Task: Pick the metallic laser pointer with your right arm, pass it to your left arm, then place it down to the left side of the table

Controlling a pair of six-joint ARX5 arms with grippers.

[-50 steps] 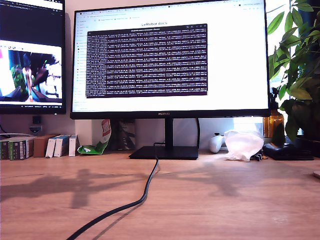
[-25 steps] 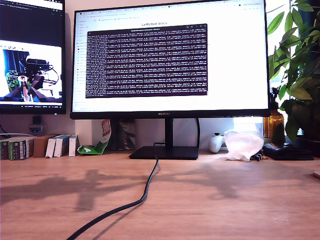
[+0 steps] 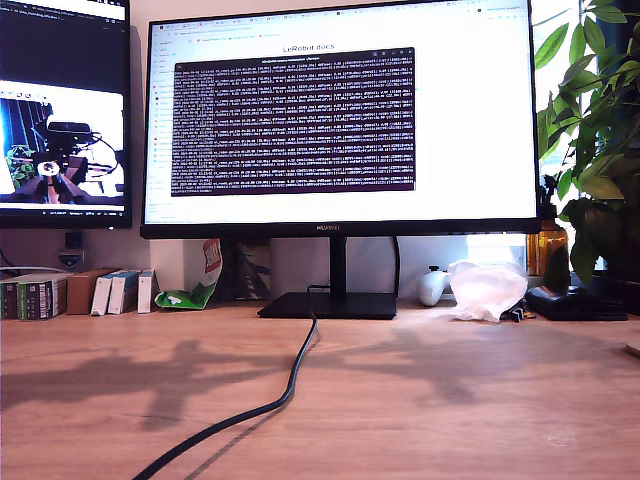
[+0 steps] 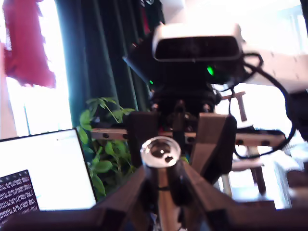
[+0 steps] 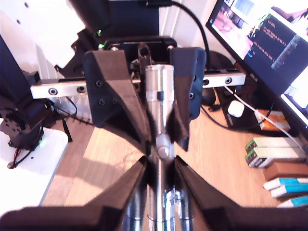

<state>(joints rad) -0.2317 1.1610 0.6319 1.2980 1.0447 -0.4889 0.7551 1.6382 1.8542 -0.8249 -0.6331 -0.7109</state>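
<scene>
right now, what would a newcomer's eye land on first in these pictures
In both wrist views, the metallic laser pointer stands out, held up off the table with both my first pincer and my second pincer closed on it, facing each other in mid-handover. In the exterior view, the big lit monitor dominates the back of the desk, with a black cable snaking forward from its stand.

A shiny, smooth metal pointer (image 5: 159, 110) is seen between matt black plastic fingers (image 5: 113, 96). The table (image 3: 450, 400) is matt wood with visible grain.
</scene>
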